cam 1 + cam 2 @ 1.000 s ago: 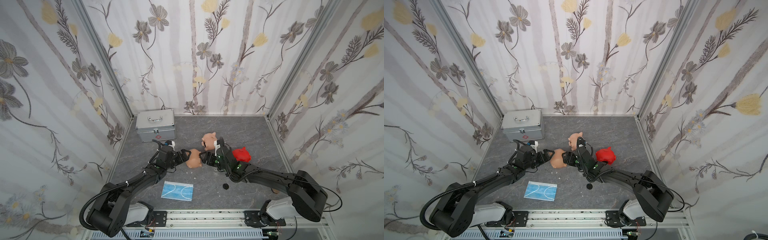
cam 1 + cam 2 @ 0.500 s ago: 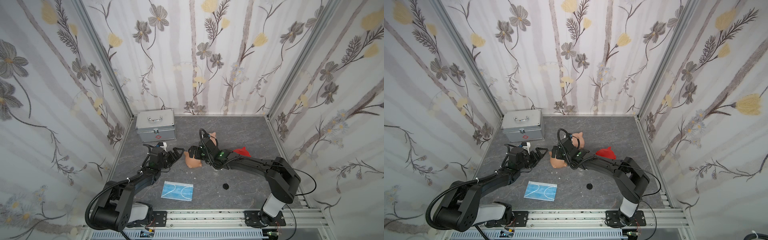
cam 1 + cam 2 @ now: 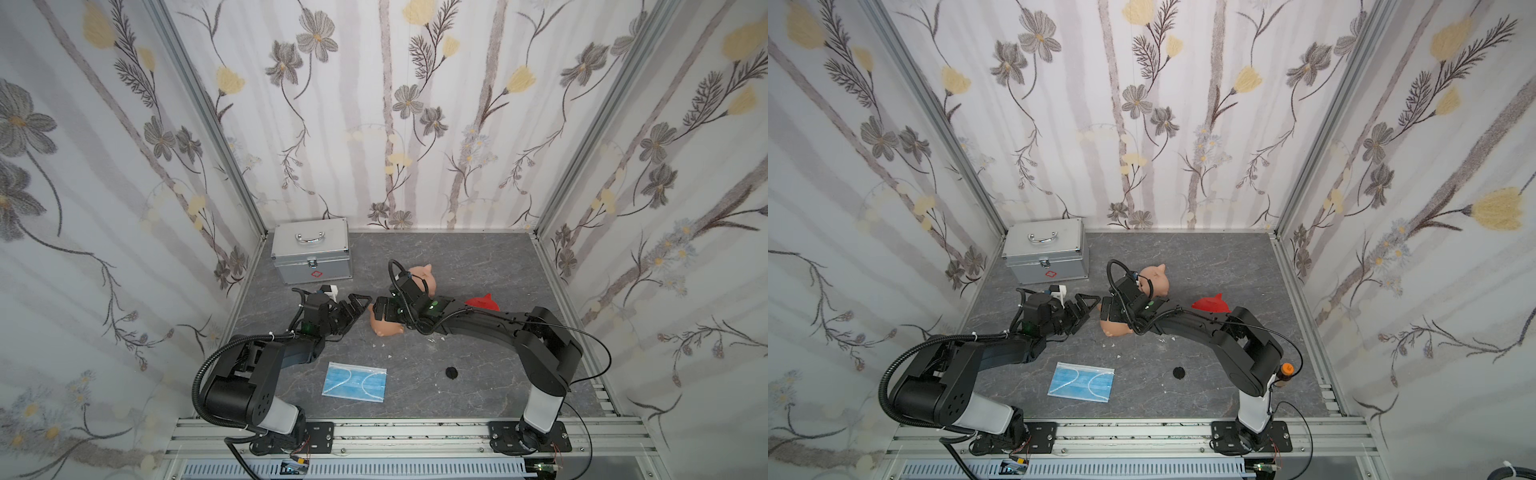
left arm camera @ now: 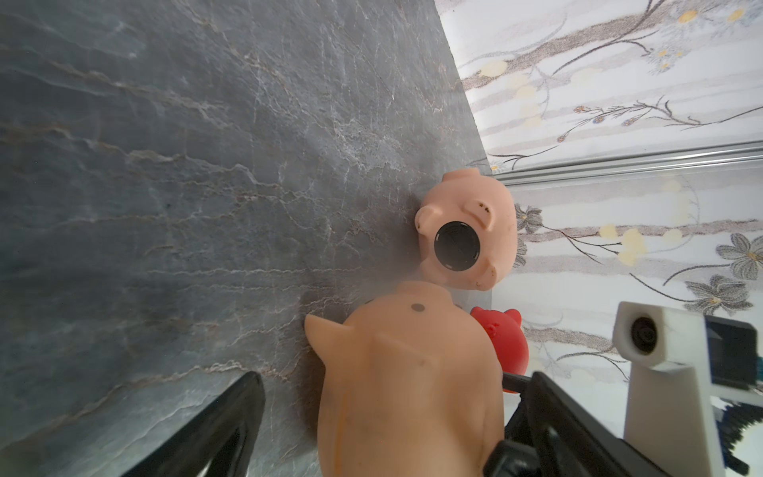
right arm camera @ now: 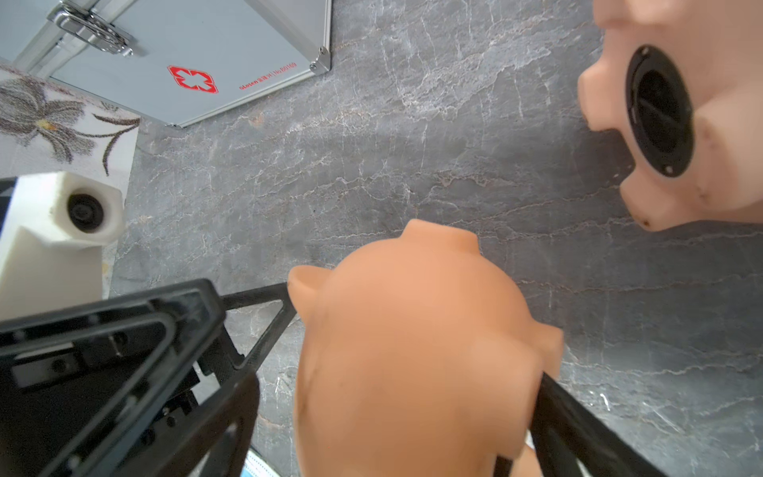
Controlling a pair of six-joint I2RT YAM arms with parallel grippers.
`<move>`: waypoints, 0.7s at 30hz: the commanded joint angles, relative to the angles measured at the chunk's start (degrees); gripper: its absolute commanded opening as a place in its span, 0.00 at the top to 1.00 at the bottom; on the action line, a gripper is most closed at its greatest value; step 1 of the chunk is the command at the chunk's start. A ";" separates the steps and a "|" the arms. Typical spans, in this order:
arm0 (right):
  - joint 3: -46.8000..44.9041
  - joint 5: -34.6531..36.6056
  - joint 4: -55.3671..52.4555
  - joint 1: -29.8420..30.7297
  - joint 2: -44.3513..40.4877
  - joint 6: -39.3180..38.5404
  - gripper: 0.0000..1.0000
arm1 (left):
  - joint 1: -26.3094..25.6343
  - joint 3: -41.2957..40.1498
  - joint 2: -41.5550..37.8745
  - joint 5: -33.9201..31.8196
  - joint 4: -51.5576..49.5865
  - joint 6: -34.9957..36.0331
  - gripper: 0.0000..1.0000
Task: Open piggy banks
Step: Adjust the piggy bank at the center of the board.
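Note:
One peach piggy bank [image 3: 384, 326] [image 3: 1115, 328] lies on the grey table between my two grippers. My left gripper [image 3: 359, 309] [image 4: 388, 413] is open, its jaws wide on either side of this pig [image 4: 408, 380], with table showing between one finger and the pig. My right gripper [image 3: 380, 318] [image 5: 396, 421] is open over the same pig [image 5: 413, 351] from the opposite side. A second peach piggy bank [image 3: 422, 276] [image 4: 466, 239] lies behind on its side, black belly plug [image 4: 456, 245] [image 5: 658, 111] in place. The red piggy bank [image 3: 482, 301] [image 4: 501, 342] is partly hidden by my right arm.
A silver case [image 3: 311, 253] [image 5: 186, 53] stands at the back left near the wall. A blue face mask [image 3: 355, 381] lies near the front edge. A loose black round plug [image 3: 451, 372] rests to the right of it. Small white crumbs lie by the pig.
Both grippers have opened wider around the peach pig. My left gripper drew back a little to the left, and my right arm swung round over the pig.

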 commanded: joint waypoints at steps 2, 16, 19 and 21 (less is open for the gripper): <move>-2.42 -3.15 3.34 -0.90 -0.28 1.52 0.00 | -0.56 0.49 0.49 -0.26 2.60 -0.48 0.00; -17.69 -19.28 28.16 -6.33 -2.90 8.65 0.06 | -2.63 2.78 3.19 -2.25 2.55 -1.10 0.00; -20.63 -22.76 34.52 -6.88 -2.23 11.41 0.08 | -2.68 2.22 3.14 -3.74 3.41 -1.83 0.00; -22.11 -23.75 37.48 -6.88 -1.96 12.81 0.09 | -2.68 1.51 3.46 -4.59 4.47 -2.56 0.00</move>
